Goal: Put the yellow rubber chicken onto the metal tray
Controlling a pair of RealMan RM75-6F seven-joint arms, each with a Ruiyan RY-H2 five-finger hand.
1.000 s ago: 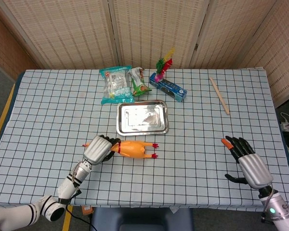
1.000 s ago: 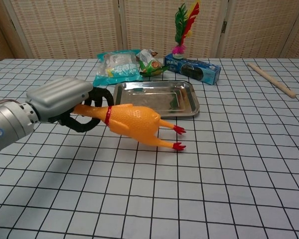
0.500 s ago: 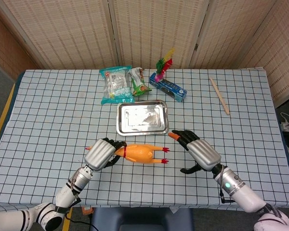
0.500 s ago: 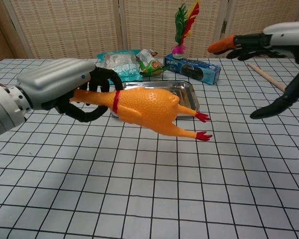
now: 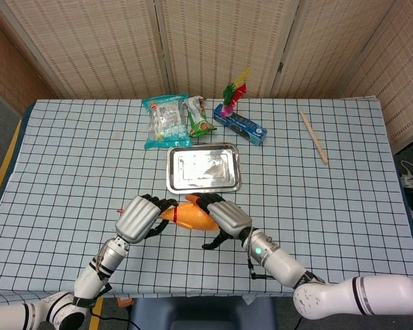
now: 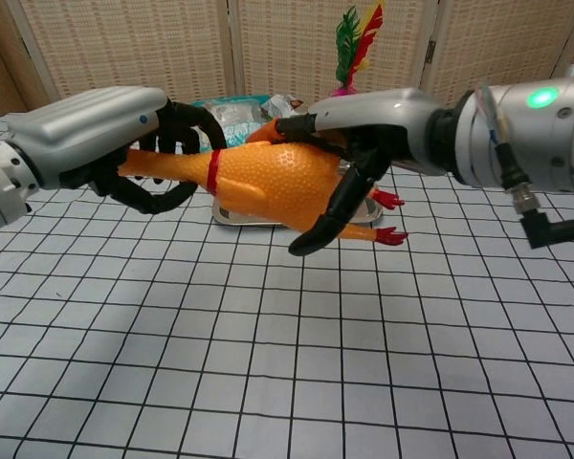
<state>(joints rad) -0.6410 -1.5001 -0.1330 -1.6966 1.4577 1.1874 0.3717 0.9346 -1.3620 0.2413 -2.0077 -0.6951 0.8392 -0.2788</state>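
The yellow rubber chicken (image 6: 268,182) is held aloft by its neck in the left hand (image 6: 105,143), while its body is apparently clasped by the right hand (image 6: 364,134).

The chicken (image 6: 268,180) is orange-yellow rubber with a red band at its neck and red feet. It hangs roughly level above the counter, neck to the left, feet to the right, just in front of the tray (image 5: 203,168). The tray is shiny, rectangular, lying flat.
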